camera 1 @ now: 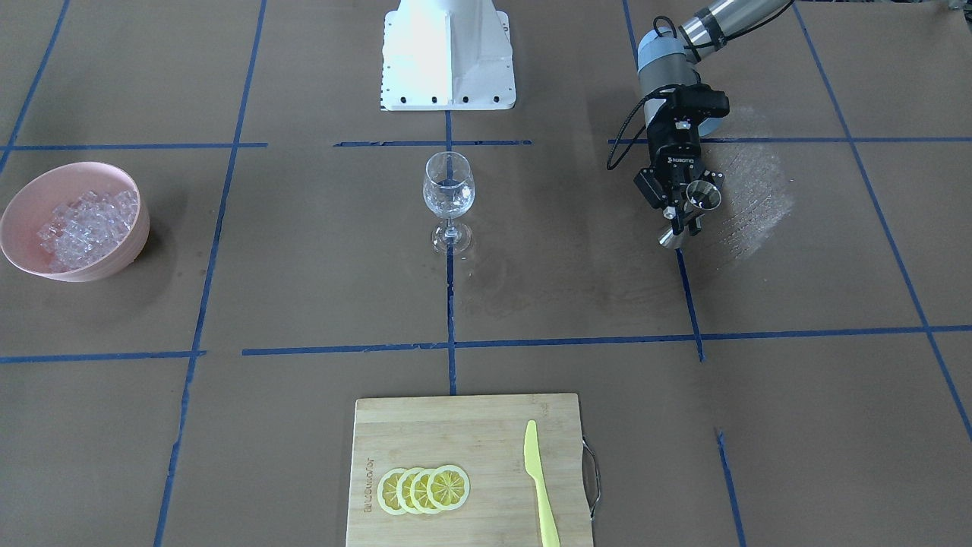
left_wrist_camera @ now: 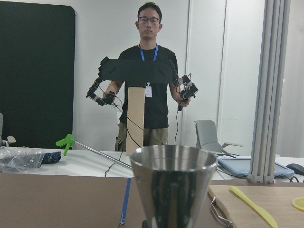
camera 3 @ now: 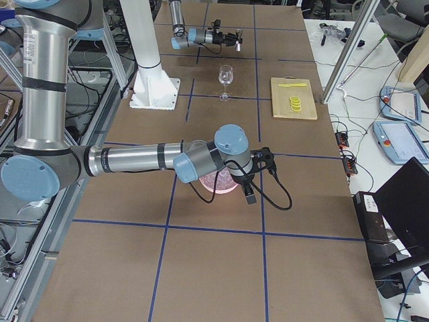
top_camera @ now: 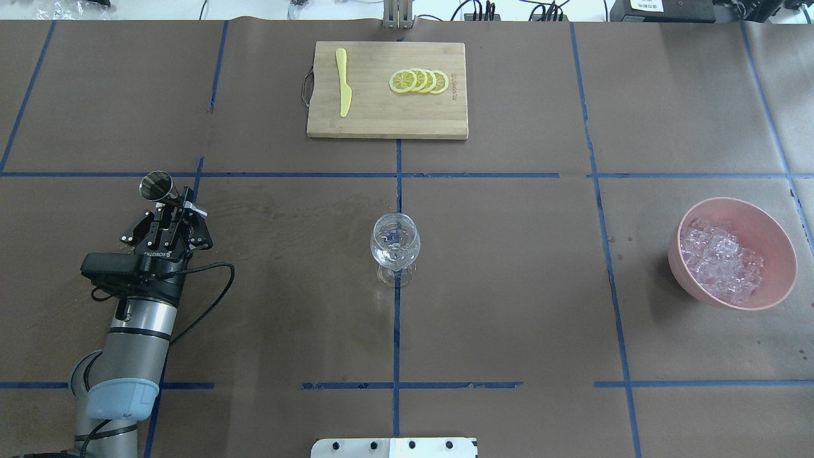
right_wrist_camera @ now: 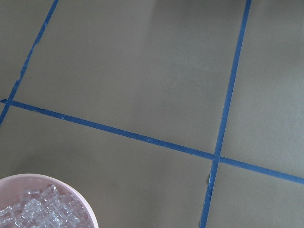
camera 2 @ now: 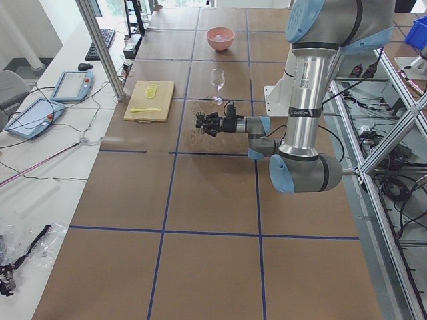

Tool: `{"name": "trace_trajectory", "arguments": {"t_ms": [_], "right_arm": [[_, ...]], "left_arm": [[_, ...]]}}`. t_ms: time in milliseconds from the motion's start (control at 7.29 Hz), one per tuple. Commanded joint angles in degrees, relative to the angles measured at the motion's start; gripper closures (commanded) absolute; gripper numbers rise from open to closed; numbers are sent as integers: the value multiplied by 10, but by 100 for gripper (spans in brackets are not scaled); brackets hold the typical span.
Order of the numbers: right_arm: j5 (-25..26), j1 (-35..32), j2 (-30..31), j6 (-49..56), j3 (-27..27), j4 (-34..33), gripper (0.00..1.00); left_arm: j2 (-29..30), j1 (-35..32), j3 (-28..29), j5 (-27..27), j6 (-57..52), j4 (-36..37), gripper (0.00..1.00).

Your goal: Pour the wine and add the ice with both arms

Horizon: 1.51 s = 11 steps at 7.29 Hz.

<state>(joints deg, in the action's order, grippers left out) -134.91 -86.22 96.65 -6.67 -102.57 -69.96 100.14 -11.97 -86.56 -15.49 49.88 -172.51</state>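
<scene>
A clear stemmed wine glass (camera 1: pixel 448 190) (top_camera: pixel 395 245) stands upright at the table's middle. My left gripper (camera 1: pixel 683 213) (top_camera: pixel 173 203) is shut on a steel jigger (camera 1: pixel 700 196) (top_camera: pixel 156 184) and holds it upright over the table, well to the glass's side. The jigger's cup (left_wrist_camera: pixel 173 185) shows in the lower middle of the left wrist view. The ice (camera 1: pixel 87 224) (top_camera: pixel 722 257) is heaped in a pink bowl (camera 1: pixel 129 251) (top_camera: pixel 779 242) on the glass's other side. My right gripper (camera 3: pixel 247 188) shows in the exterior right view, above the bowl; I cannot tell whether it is open. The right wrist view catches the bowl's rim (right_wrist_camera: pixel 71 194).
A bamboo cutting board (camera 1: pixel 456 433) (top_camera: pixel 381 114) lies at the operators' side with lemon slices (camera 1: pixel 425 488) and a yellow knife (camera 1: pixel 541 486) on it. The white pedestal (camera 1: pixel 448 53) stands behind the glass. An operator stands across the table in the left wrist view.
</scene>
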Motion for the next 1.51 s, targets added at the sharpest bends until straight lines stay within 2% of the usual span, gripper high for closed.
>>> {"name": "trace_trajectory", "arguments": {"t_ms": [0,275,549,824,1098,1373], "right_arm": [[0,0,-1,0,1,0,0],[0,0,-1,0,0,0,0],[0,0,-1,0,-1,0,0],[0,0,-1,0,-2,0,0],[0,0,-1,0,-2,0,0],[0,0,-1,0,0,0,0]], "left_arm": [[21,0,-2,-15,-2,-9,100],[28,-1,-11,-19,-36,-11,100],[25,0,-13,-52,-37,-75,100],[27,4,-12,-58,-60,-91,100],[42,5,-19,-33,-143,-94,100],[81,19,-19,25,-233,-89,100]]}}
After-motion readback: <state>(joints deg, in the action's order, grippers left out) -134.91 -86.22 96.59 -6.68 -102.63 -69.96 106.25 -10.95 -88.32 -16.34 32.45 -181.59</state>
